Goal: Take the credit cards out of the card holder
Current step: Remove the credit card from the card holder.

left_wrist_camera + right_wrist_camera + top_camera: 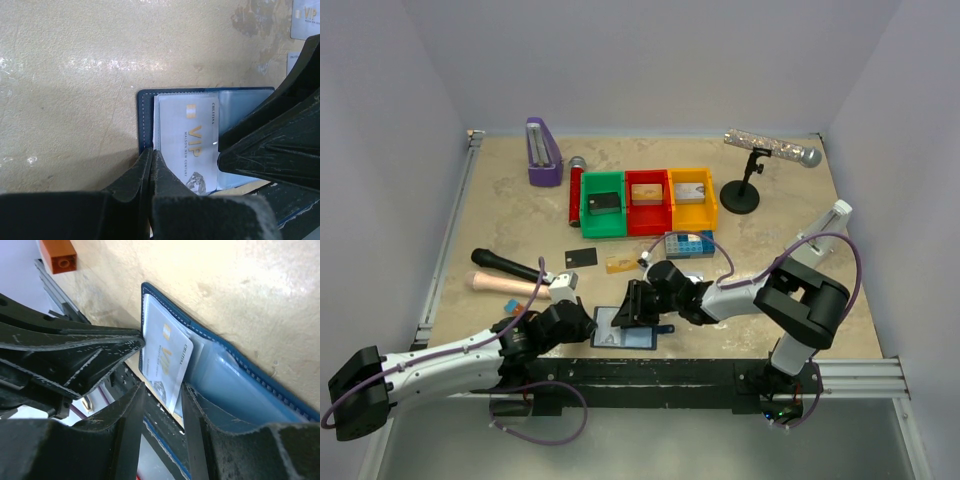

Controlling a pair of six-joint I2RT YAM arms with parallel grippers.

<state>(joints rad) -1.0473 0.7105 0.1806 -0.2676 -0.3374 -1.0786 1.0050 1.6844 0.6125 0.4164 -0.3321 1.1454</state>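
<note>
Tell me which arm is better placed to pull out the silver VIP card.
Right. The right gripper is open with the end of the silver VIP card between its fingers, ready to close and pull. The left gripper is shut at the left edge of the card holder, apparently bracing it.

The card holder (145,120) is navy with pale stitching and light-blue pockets; the card (192,135) is silvery with gold lettering; the tabletop (70,75) is mottled beige.

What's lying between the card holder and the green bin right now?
Two of the cards already out: a black card and a gold-tan card, flat on the table between the card holder and the green bin. The top external view shows it.
</note>
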